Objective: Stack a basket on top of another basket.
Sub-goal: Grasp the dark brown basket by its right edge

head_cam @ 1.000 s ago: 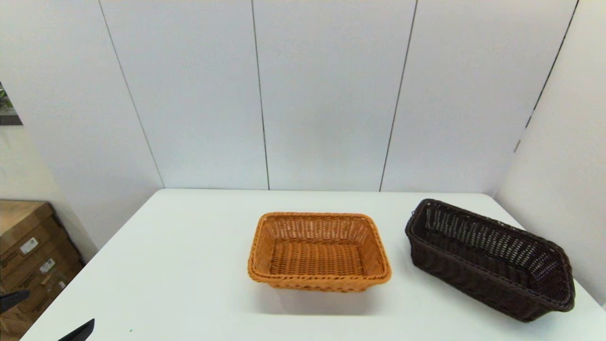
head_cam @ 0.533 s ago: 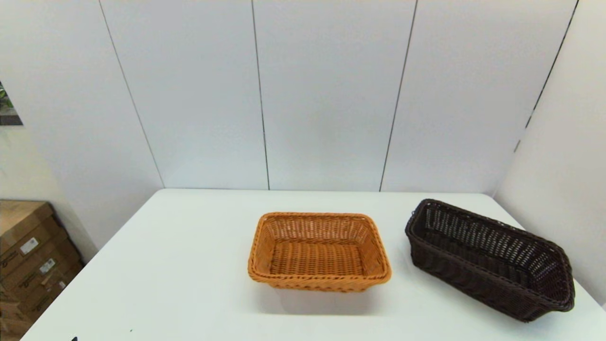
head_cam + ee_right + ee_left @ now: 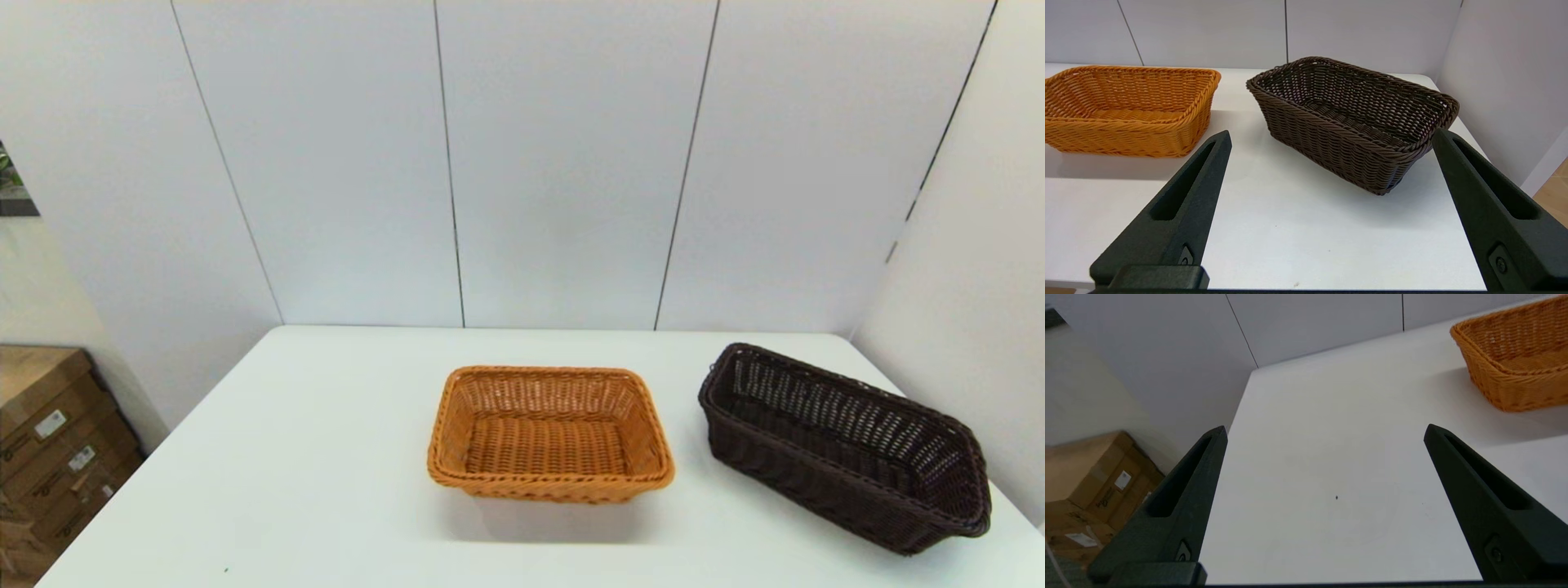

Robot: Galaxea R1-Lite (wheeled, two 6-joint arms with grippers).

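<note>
I am sitting at the very start of this job: nothing is being held, and both baskets are resting on the white table [image 3: 326, 457]. The dark brown basket [image 3: 845, 445] is lying at the table's right side, turned at an angle, near the right edge. The orange-tan basket [image 3: 549, 433] is sitting near the middle, just beside the dark one but apart from it, with a strip of bare table between them.

My right gripper [image 3: 1329, 139] is hovering low at the near edge of the table, fingers spread wide and empty, looking straight at the dark basket's near corner (it is out of the head view). My left gripper [image 3: 1325, 430] is hanging over bare table on the left, fingers likewise spread and holding nothing, with only the orange-tan basket's end showing off to its side.

So the step in hand, as I am judging it, is the reach for the dark basket. The next move is probably calling for my right fingers to straddle its rolled rim, one inside and one outside the wall, then close. Because it is lying skewed, I would have to turn it square to the orange-tan one before lowering it in.
</note>
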